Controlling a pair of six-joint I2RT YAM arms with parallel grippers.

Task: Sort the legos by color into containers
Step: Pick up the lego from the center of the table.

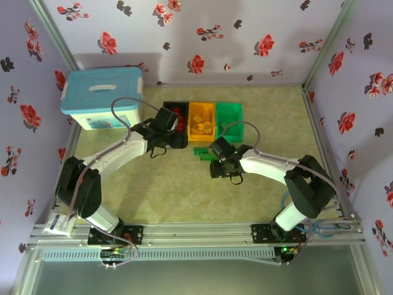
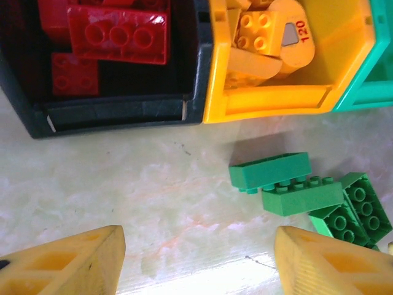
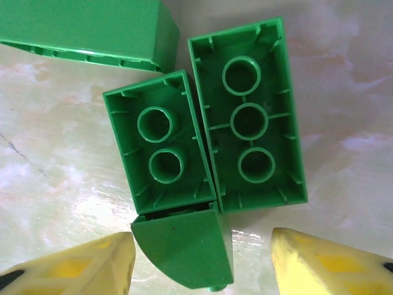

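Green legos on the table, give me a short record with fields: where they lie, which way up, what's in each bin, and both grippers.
green legos: loose cluster on the table, near side of the orange-yellow bin, apart from it
orientation: two lie hollow side up, side by side, touching; a curved piece next to them
black bin: red legos
orange-yellow bin: orange-yellow legos
green bin: contents unclear
left gripper: open, nothing between its fingers
right gripper: open, astride the curved piece
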